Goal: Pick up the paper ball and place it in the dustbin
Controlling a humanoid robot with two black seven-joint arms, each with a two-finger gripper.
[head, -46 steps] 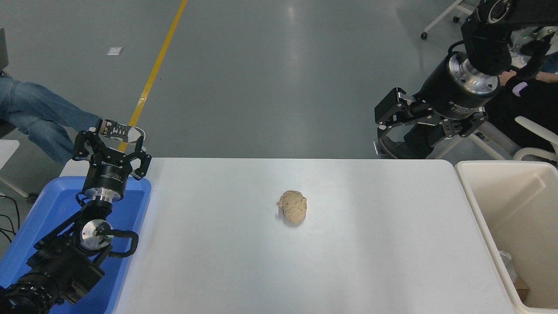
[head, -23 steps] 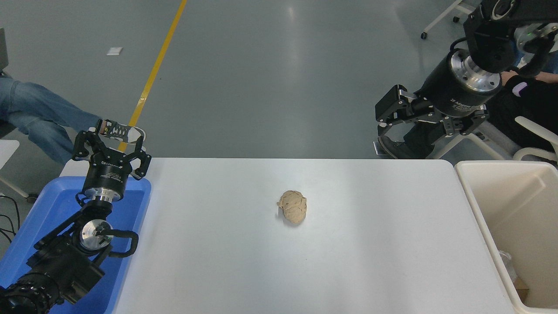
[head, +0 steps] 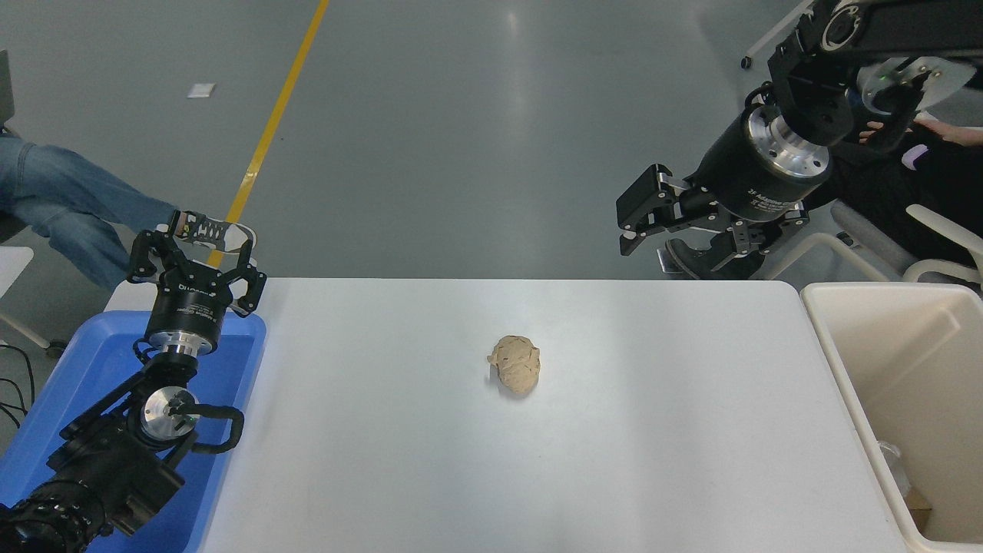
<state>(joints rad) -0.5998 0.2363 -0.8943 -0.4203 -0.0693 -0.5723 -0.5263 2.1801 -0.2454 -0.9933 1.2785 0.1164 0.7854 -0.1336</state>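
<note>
Paper ball (head: pixel 516 374) sits alone near the middle of the white desk (head: pixel 653 430), a lumpy tan wad, slightly taller than wide in this view, its longer side running roughly away from the camera; nothing touches it. Dustbin (head: pixel 833 361), cream-white and deep-walled, stands at the desk's right end, well apart from the ball, with some scraps low in its near corner. Right hand (head: pixel 666 247) hangs beyond the desk's far edge, up and to the right of the ball, its fingers spread and empty, pointing down and leftward toward the desk. From that hand the ball lies toward the camera and to the left, well apart, so the coming reach would likely need to travel inward over the far edge and drop. Left hand (head: pixel 193 247) is parked above the far end of the blue tray (head: pixel 92 346) at the lower left, fingers also spread, holding nothing; it stands well off from the ball on the side away from the bin. Judgement: the right arm is the better placed, since it sits on the bin's side and the carry afterward would run rightward. Pick-up not yet begun. A person's leg and shoe (head: pixel 216 229) show beyond the left hand, off the desk.
</note>
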